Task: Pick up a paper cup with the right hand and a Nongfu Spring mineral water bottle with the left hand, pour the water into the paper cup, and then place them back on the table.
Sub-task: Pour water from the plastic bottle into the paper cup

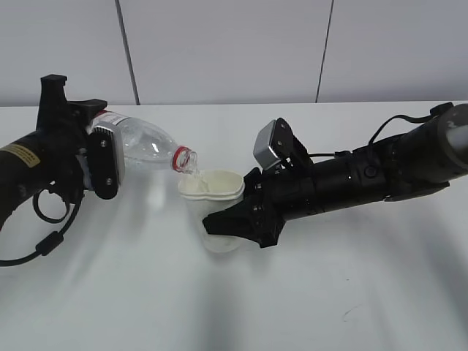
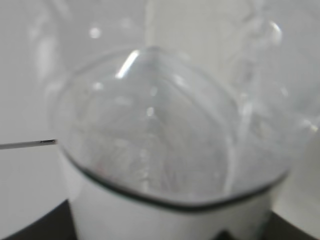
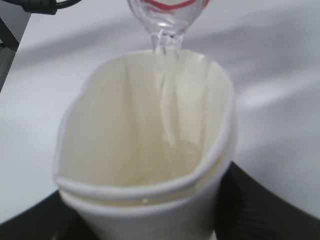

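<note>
**Pour under way: bottle mouth over cup rim**

I have the bottle (image 1: 150, 146) in the left hand (image 1: 102, 164), its jaws closed on the lower body at the label. The bottle lies close to horizontal, long axis running left to right, neck tipped slightly down toward the cup (image 1: 213, 212). The red-ringed mouth sits just above the cup's left rim. In the right wrist view a thin stream of water (image 3: 165, 95) falls from the neck (image 3: 167, 15) down the inner wall of the cup (image 3: 145, 145).

The right hand (image 1: 234, 223) grips the cup from the right side, jaws closed on its lower half. The rim is squeezed out of round, so the grip is firm. The cup stands roughly upright and looks raised off the table (image 1: 329, 292), though I cannot confirm the gap.

The left wrist view shows mostly the blurred bottle wall (image 2: 160, 140); I read nothing of the jaws there.

Both arms reach in low from opposite sides, nearly level with the table. My judgement: the margin is mouth against rim. The mouth sits near the edge, not the centre, so any drift to the left risks spillage.
</note>
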`<act>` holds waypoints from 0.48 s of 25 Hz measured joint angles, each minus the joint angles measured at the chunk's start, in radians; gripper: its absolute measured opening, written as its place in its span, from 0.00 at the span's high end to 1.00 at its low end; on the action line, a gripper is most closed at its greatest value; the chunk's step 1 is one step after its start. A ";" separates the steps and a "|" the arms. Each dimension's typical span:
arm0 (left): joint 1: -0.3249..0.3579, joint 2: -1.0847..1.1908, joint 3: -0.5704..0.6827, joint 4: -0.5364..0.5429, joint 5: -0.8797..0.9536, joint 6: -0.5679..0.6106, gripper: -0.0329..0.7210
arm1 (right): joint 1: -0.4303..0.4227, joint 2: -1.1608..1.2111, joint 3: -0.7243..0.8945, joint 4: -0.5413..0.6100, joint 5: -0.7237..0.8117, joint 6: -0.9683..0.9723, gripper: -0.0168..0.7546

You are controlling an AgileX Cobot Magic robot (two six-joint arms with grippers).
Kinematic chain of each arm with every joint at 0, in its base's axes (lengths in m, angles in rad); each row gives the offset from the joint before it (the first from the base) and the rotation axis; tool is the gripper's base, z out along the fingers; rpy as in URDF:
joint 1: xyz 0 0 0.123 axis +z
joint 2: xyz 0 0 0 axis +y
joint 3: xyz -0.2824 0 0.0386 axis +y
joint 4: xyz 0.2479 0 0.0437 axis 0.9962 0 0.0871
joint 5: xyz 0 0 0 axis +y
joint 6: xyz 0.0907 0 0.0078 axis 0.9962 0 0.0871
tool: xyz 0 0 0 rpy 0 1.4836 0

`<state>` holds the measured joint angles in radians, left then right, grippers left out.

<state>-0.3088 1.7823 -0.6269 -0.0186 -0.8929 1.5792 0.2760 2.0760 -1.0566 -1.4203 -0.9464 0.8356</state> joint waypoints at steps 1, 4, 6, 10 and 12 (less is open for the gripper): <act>0.000 0.000 0.000 -0.001 -0.004 0.000 0.47 | 0.000 0.000 0.000 0.000 0.000 0.000 0.43; 0.000 0.000 0.000 -0.003 -0.014 0.000 0.47 | 0.000 0.000 0.000 0.000 0.000 0.000 0.43; 0.000 -0.001 0.000 -0.003 -0.014 0.000 0.47 | 0.000 0.000 0.000 0.000 0.000 -0.002 0.43; 0.000 -0.001 0.000 -0.004 -0.014 0.010 0.47 | 0.000 0.000 0.000 0.000 0.000 -0.002 0.43; 0.000 -0.001 0.000 -0.005 -0.014 0.013 0.47 | 0.000 0.000 0.000 0.000 0.000 -0.002 0.43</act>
<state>-0.3088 1.7814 -0.6269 -0.0239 -0.9069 1.5921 0.2760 2.0760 -1.0566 -1.4203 -0.9464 0.8338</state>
